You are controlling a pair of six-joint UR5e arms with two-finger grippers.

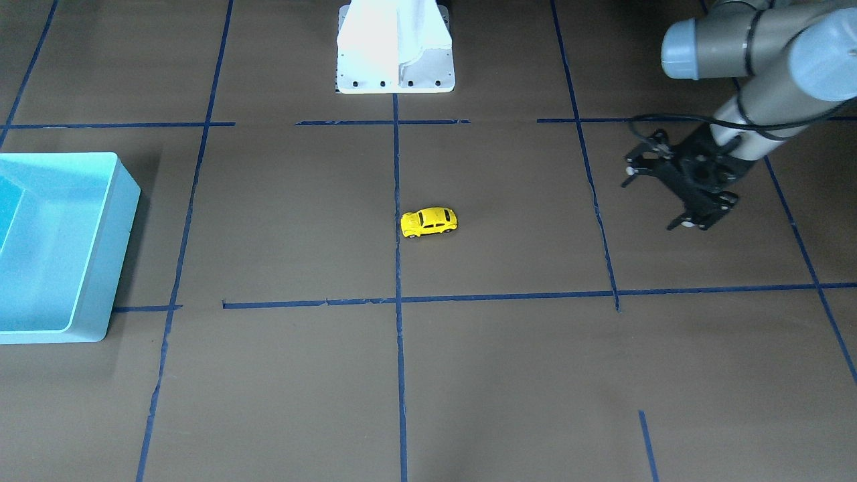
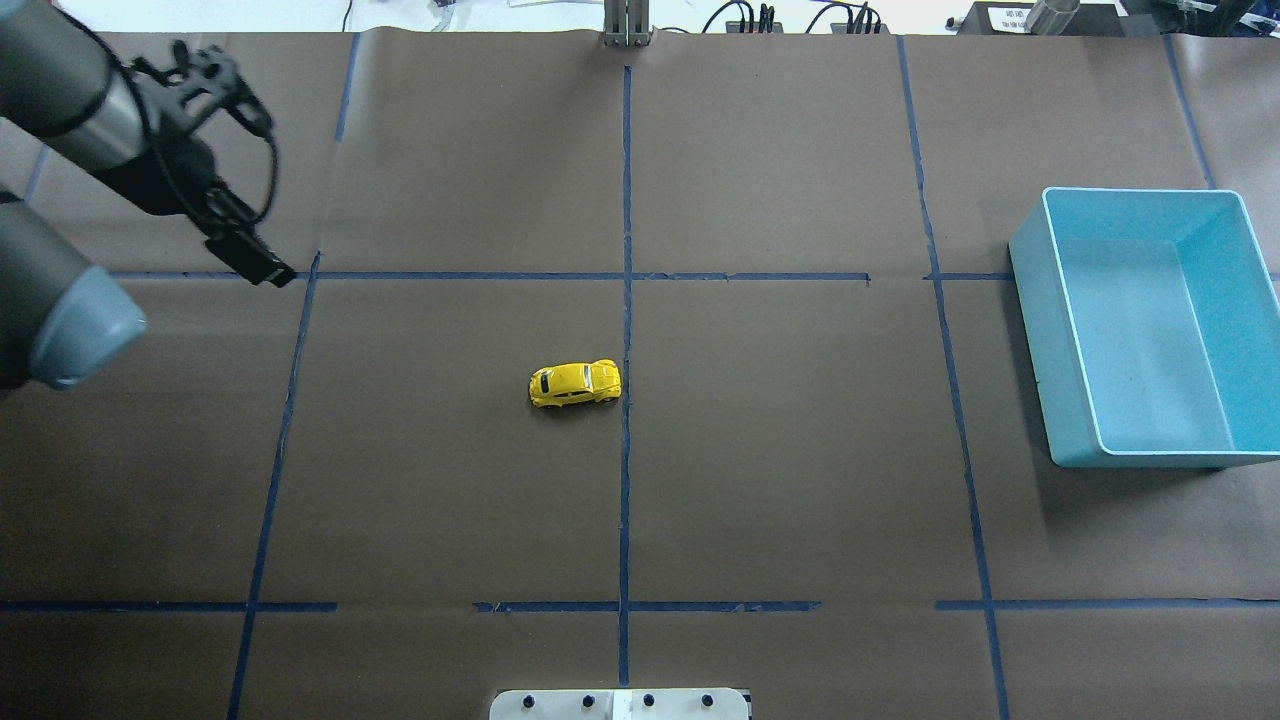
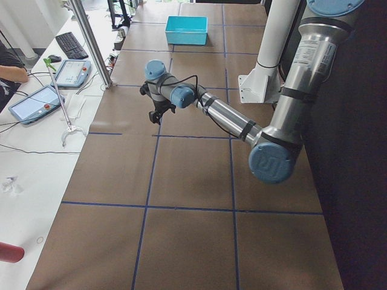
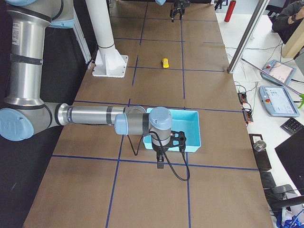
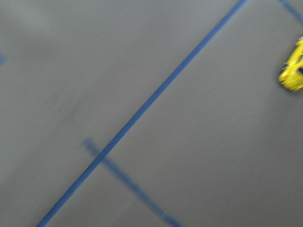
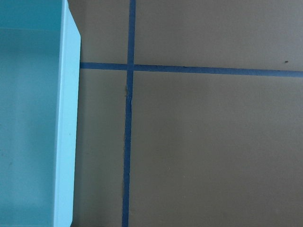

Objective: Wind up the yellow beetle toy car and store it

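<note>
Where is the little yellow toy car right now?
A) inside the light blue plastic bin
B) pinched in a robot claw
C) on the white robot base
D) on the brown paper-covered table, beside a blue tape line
D: the tiny yellow beetle toy car stands on its wheels on the brown paper-covered table beside a blue tape line, apart from the light blue plastic bin and the left gripper.

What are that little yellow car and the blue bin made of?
The yellow beetle toy car: glossy painted shell, bright highlights on the roof; metal or plastic, hard to tell. The blue bin: probably moulded plastic, smooth even-coloured walls, rounded corners.
</note>
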